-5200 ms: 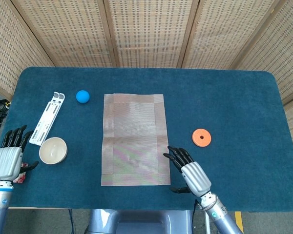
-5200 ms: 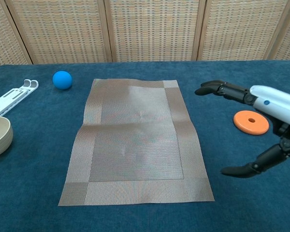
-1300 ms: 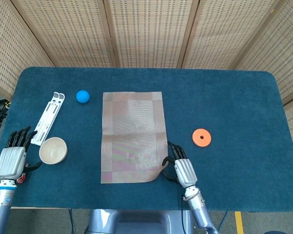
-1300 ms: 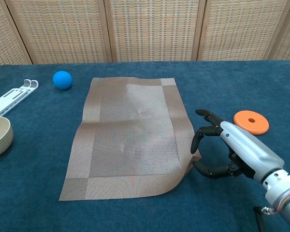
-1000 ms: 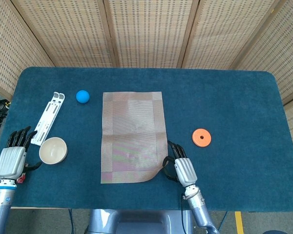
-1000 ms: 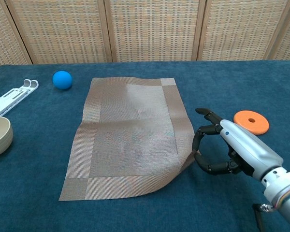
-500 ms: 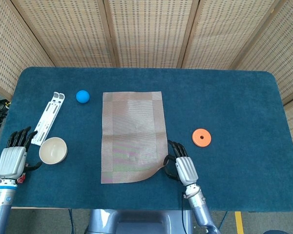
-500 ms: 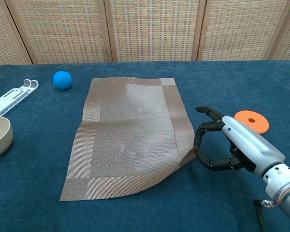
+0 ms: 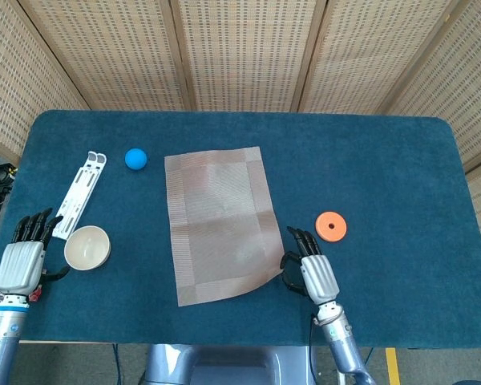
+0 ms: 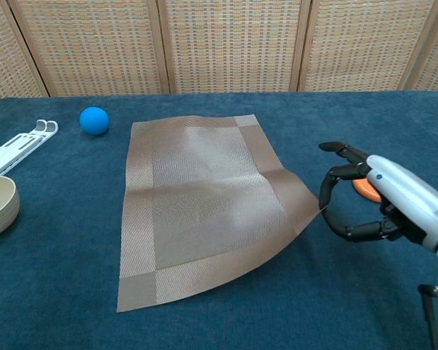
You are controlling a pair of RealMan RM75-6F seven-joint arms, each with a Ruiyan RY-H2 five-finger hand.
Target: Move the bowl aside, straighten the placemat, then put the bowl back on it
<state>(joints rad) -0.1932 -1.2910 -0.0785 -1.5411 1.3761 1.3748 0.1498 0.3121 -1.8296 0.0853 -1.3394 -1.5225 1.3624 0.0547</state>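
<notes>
In the middle of the table the placemat (image 9: pixel 220 224) lies skewed, its long axis tipped so the top leans toward 11 o'clock, and its corner at about 4 o'clock is lifted and curling. The right hand (image 10: pixel 379 200) has that corner pinched between thumb and fingertips (image 10: pixel 327 191), the rest of the mat dragging on the blue cloth.

The bowl (image 9: pixel 87 247) is already parked well off the mat at roughly 9 o'clock, just beside the left hand (image 9: pixel 19 265), which hovers with its fingers apart, holding nothing.

What worries me: the grip is only on one corner, so any pull swings the whole mat around instead of squaring it, and it looks crooked right now. Pull too hard and I reckon the thin weave slips out of the pinch or folds over on itself. The orange disc (image 9: pixel 331 226) sits near the right hand at about 1 o'clock from it, so a sideways sweep could knock it. The blue ball (image 9: pixel 136 158) and white rack (image 9: pixel 77 196) at 10 o'clock look safely out of it.
</notes>
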